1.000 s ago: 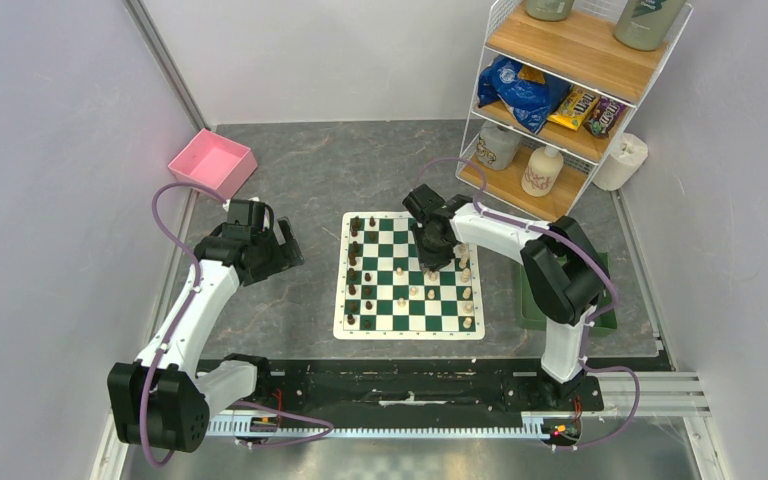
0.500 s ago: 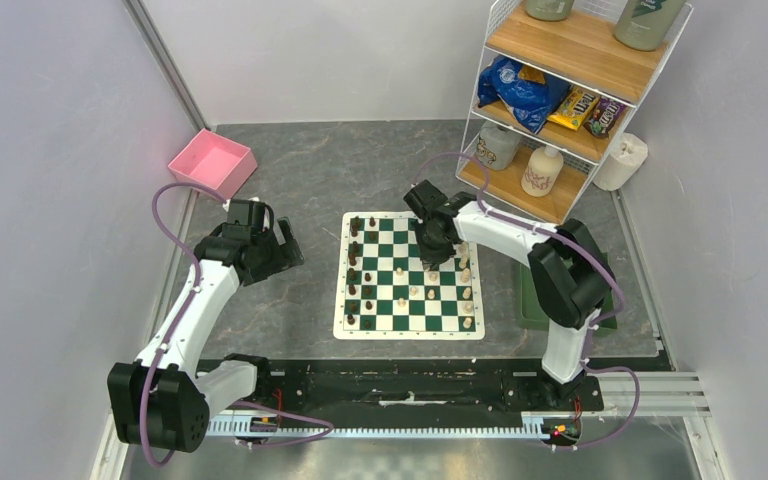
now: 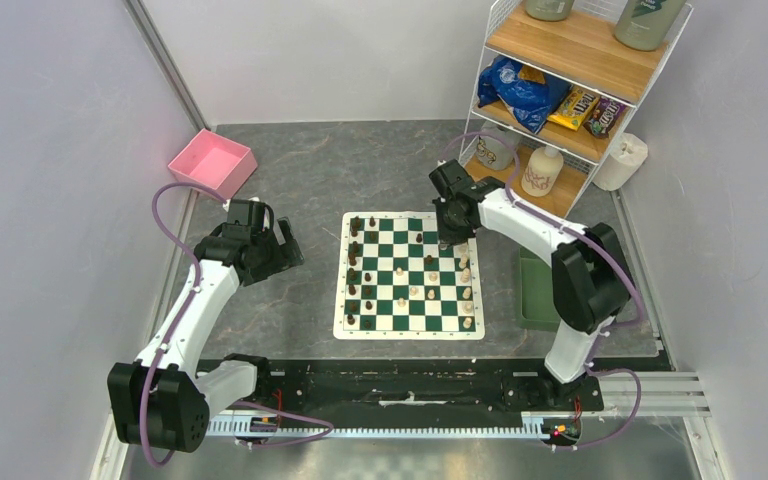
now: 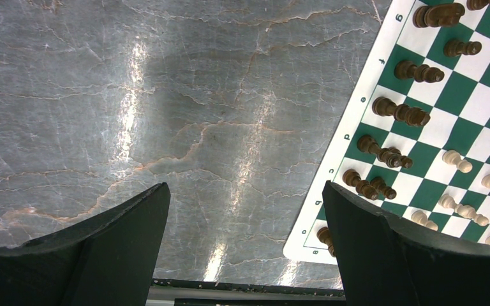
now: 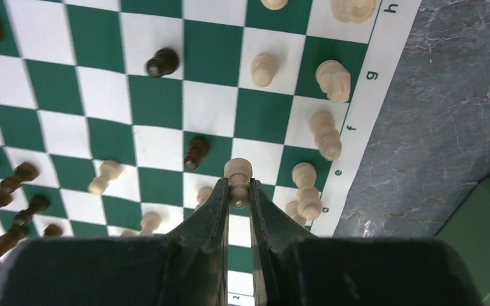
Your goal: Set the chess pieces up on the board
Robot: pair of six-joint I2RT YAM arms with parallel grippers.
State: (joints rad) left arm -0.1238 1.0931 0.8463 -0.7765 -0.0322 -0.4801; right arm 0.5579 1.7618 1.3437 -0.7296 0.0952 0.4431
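A grey marbled table top [image 3: 290,170] carries everything. At its far right corner stands a white wire rack with wooden shelves [image 3: 560,90], and at the far left a pink square plastic bin [image 3: 212,162].

In the middle lies the flat chess mat of dark green and white checks with a cream border [image 3: 407,334]. Just right of it is a plain green tray [image 3: 537,295], partly hidden by the right arm.

The left gripper [image 3: 285,248] hangs over bare table just left of the mat. In its wrist view the left gripper [image 4: 244,191] has its jaws spread wide with nothing between them, and the mat's lettered edge runs past its right finger [image 4: 357,229].

The right gripper [image 3: 453,232] reaches over the far right part of the mat. In its wrist view the jaws are drawn narrow, pinching a pale cream-tan wooden pawn [image 5: 238,173] upright by the neck, its base showing beyond the fingertips. The pawn sits over the squares near the mat's lettered border. I cannot tell whether its base touches the mat.

Dark brown wooden chessmen [image 3: 353,270] line the mat's left side, with a few others scattered towards the middle. Pale cream-tan chessmen [image 3: 466,285] stand along its right side, close beside the pinched pawn.
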